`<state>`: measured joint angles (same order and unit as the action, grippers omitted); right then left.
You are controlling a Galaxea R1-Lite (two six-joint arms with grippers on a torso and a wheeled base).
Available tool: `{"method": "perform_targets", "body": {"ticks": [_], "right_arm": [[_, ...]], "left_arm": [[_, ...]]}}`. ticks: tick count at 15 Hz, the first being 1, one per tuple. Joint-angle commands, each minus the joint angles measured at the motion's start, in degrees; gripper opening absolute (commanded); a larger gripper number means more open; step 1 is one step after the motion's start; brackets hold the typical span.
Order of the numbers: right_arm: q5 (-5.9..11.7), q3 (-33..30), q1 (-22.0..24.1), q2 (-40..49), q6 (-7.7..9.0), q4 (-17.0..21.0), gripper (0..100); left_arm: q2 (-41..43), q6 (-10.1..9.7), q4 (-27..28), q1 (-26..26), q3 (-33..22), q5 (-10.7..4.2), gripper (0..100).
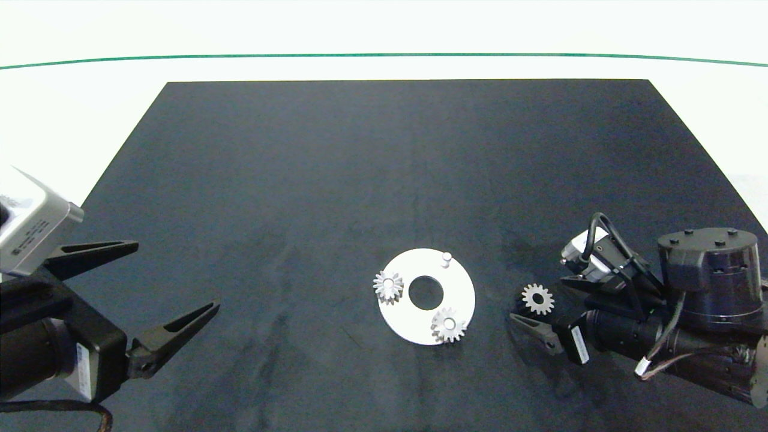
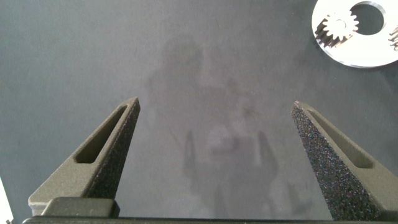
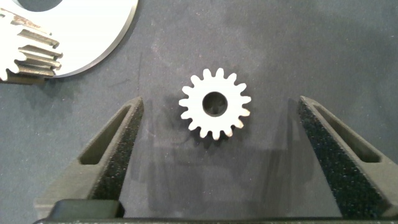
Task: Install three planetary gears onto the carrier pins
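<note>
The white carrier disc (image 1: 462,288) lies on the black mat. Two planetary gears (image 1: 388,286) (image 1: 448,325) sit on carrier pins at its left and near-right. The far pin (image 1: 446,259) is bare. A third gear (image 1: 537,299) lies flat on the mat right of the disc. My right gripper (image 1: 543,305) is low over it and open, one finger on each side and neither touching; its wrist view shows this gear (image 3: 215,104) centred in the gap of the gripper (image 3: 219,101). My left gripper (image 1: 175,275) hangs open at the left, holding nothing.
The black mat (image 1: 360,168) covers most of the white table, with a green line (image 1: 384,56) beyond its far edge. The left wrist view shows bare mat between the open fingers (image 2: 112,143) and the disc (image 2: 351,57) with a gear (image 2: 337,28) on it.
</note>
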<state>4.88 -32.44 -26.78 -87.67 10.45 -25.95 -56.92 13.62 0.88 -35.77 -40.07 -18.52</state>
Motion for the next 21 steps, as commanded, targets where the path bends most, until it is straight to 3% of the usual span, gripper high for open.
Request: {"method": "perform_targets", "body": {"ticks": [1,4,21], "right_arm": [[0.22,-0.3,0.0,-0.4,0.10,-0.2,93],[1.10,-0.3,-0.1,-0.7,0.10,-0.1,87],[1.01,-1.3,-0.9,-2.4,0.10,-0.1,52]], "left_arm": [[-0.1,0.09,0.0,0.0,0.0,-0.12,100],[-0.1,0.09,0.0,0.0,0.0,-0.12,100],[0.0,0.18,0.0,0.0,0.0,-0.12,100]]}}
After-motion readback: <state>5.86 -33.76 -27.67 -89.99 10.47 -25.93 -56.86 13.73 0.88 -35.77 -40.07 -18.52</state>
